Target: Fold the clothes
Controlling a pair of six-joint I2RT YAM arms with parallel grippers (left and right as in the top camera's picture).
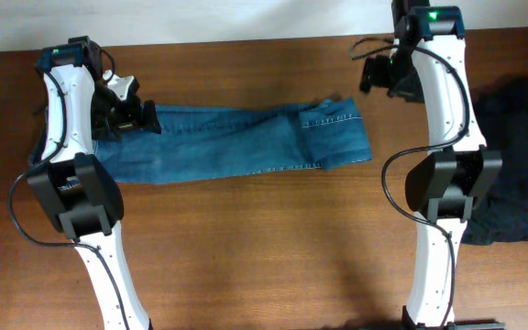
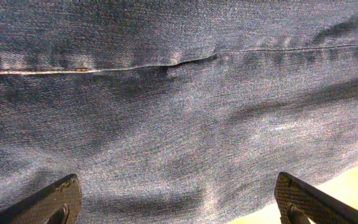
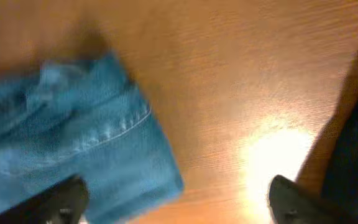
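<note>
Fold denim jeans (image 1: 236,142), laid as strip near far desk (image 1: 264,266) edge, end to end. Lower left hand (image 2: 178,198), spread wide, empty, onto denim; pinch all layers. Bring right hand (image 3: 178,200), also wide, empty, to right end.

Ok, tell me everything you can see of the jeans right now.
The jeans are medium-blue denim with pale stitched seams, folded lengthwise into one long flat band. They lie across the far half of the wooden table. The right end is wider, with a stitched edge and a small raised fold. The open left gripper hovers over the left end with denim between its fingers; whether it touches cannot be told.
</note>
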